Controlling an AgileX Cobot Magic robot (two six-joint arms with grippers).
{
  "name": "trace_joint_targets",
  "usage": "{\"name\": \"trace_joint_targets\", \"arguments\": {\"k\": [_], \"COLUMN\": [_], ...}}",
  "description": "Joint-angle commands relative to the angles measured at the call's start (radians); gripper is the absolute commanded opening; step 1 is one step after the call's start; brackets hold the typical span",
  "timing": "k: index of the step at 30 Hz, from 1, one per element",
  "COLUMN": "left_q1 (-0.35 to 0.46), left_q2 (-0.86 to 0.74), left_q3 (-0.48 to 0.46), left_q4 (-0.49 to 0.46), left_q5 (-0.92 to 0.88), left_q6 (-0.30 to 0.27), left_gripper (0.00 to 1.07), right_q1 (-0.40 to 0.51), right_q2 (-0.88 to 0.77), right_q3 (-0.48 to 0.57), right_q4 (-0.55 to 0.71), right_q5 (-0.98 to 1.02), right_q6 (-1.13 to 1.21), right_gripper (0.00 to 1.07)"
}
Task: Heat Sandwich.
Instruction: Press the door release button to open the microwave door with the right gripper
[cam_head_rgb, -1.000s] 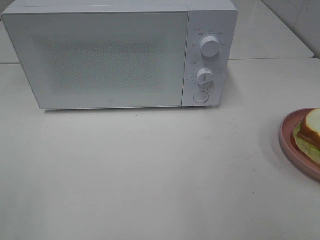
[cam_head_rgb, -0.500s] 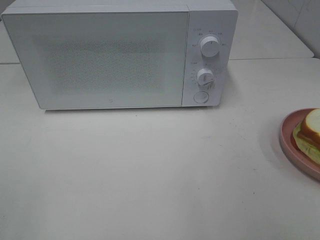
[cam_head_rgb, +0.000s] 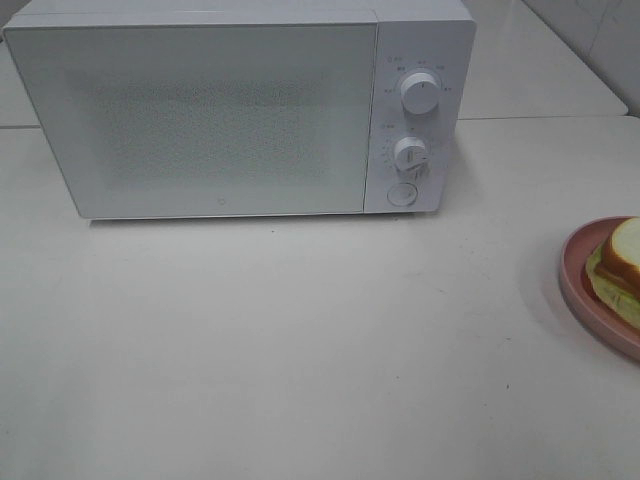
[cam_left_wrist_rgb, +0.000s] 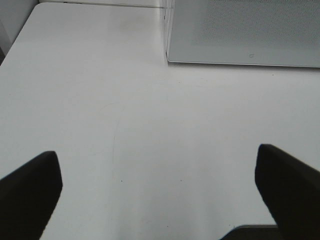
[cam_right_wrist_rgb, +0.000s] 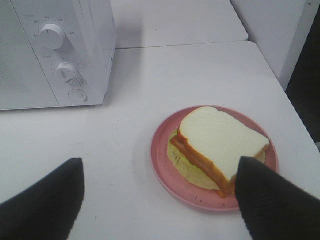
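Note:
The sandwich (cam_right_wrist_rgb: 220, 144), white bread over green and reddish layers, lies on a round pink plate (cam_right_wrist_rgb: 162, 160); in the high view it (cam_head_rgb: 622, 270) shows cut off at the right edge. The white microwave (cam_head_rgb: 220, 110) stands at the back with its door shut. My right gripper (cam_right_wrist_rgb: 160, 200) hovers open over the table just short of the plate, with one dark finger (cam_right_wrist_rgb: 272, 200) overlapping the plate's rim in the wrist view. My left gripper (cam_left_wrist_rgb: 159, 187) is open above bare table in front of the microwave (cam_left_wrist_rgb: 245, 30). Neither gripper shows in the high view.
Two knobs (cam_head_rgb: 421, 92) and a round button (cam_head_rgb: 401, 194) sit on the microwave's right panel. The white table (cam_head_rgb: 300, 340) ends close beyond the plate (cam_head_rgb: 580, 285) on the right. A second table surface lies behind the microwave.

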Motion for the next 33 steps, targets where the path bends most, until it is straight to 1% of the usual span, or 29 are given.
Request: {"name": "trace_joint_targets", "arguments": {"k": [1,5,10,14,16,23,28,32,33], "left_q1": [0.004,0.004,0.004,0.004,0.004,0.004,0.004,0.004,0.004], "left_q2": [-0.022,-0.022,-0.022,-0.022,-0.022,-0.022,-0.022,-0.022,-0.022], "left_q3": [0.0,0.0,0.0,0.0,0.0,0.0,0.0,0.0,0.0], "left_q4": [-0.009,-0.009,-0.009,-0.009,-0.009,-0.009,-0.009,-0.009,-0.009], "left_q5": [-0.011,-0.011,-0.011,-0.011,-0.011,-0.011,-0.011,-0.011,-0.011], "left_q6": [-0.002,-0.002,-0.002,-0.002,-0.002,-0.002,-0.002,-0.002,-0.002], "left_gripper": [0.98,0.98,0.98,0.98,0.98,0.98,0.98,0.98,0.98], "right_q1": [0.001,0.001,0.001,0.001,0.001,0.001,0.001,0.001,0.001], "right_q2": [0.038,0.132,0.203,0.317,0.333,0.475,0.53,0.646,0.646], "right_q3": [-0.008,-0.007,-0.007,-0.007,-0.007,-0.007,-0.007,-0.007,-0.007], "right_q4": [-0.001,-0.001,-0.001,-0.001,-0.001,-0.001,-0.001,-0.001,-0.001], "right_q5": [-0.06,-0.14,-0.204,-0.306,-0.323,-0.454,-0.501,-0.588,-0.588], "right_q6": [-0.004,-0.004,-0.004,-0.004,-0.004,-0.004,-0.004,-0.004,-0.004], "right_gripper": [0.75,0.75,0.75,0.75,0.75,0.75,0.75,0.75,0.75]}}
